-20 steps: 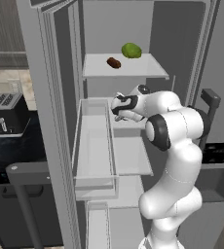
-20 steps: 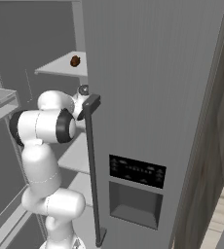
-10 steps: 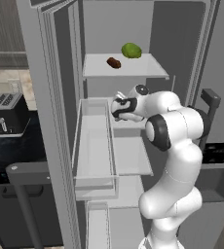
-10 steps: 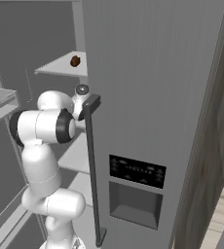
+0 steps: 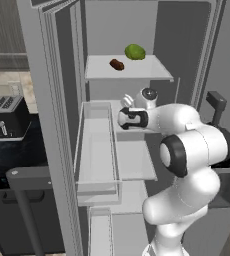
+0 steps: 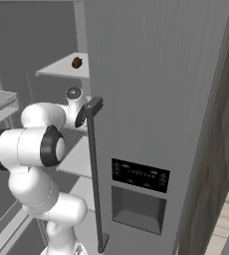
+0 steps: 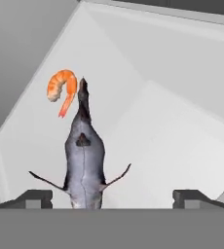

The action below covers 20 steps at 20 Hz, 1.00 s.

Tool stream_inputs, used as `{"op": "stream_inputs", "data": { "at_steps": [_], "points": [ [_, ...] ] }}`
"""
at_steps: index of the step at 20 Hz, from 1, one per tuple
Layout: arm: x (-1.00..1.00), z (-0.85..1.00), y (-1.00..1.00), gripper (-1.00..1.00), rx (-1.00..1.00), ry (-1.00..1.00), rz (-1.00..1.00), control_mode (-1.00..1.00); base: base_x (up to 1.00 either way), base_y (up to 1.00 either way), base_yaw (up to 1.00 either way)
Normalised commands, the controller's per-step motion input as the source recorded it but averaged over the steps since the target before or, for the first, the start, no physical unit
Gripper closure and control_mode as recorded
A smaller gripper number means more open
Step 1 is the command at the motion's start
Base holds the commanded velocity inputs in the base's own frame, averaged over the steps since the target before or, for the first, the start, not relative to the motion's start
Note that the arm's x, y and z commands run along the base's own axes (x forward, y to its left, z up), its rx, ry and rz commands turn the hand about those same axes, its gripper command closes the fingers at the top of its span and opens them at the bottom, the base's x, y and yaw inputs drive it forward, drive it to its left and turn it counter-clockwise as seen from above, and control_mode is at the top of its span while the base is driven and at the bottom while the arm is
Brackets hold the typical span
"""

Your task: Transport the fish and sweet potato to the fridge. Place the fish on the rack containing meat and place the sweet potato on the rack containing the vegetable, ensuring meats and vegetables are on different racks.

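the fish (image 7: 84, 160) lies on the fridge shelf (image 7: 172, 146) between the wide-open jaws, nearer one tip, its tail beside the shrimp (image 7: 63, 90).

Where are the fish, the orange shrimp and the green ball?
fish (image 7: 84, 165), hand view, middle of its grey back.
shrimp (image 7: 61, 87), hand view, its curled body.
green ball (image 5: 135, 51), left base view, its rounded middle.
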Motion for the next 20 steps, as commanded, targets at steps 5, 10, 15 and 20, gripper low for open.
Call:
{"op": "stream_inputs", "data": {
  "at_steps": [5, 10, 15, 20],
  "points": [
    [-0.91, 0.52, 0.03, -1.0, 0.0, -0.12, -0.01, -1.0, 0.0, 0.0, 0.0],
    [-1.0, 0.86, 0.0, -1.0, 0.01, -0.02, 0.0, -1.0, 0.0, 0.0, 0.0],
    [-1.0, 0.97, -0.09, -1.0, 0.06, 0.09, 0.0, -1.0, 0.0, 0.0, 0.0],
    [-1.0, 0.9, -0.14, -1.0, 0.11, 0.07, 0.0, -1.0, 0.0, 0.0, 0.0]
  ]
}}
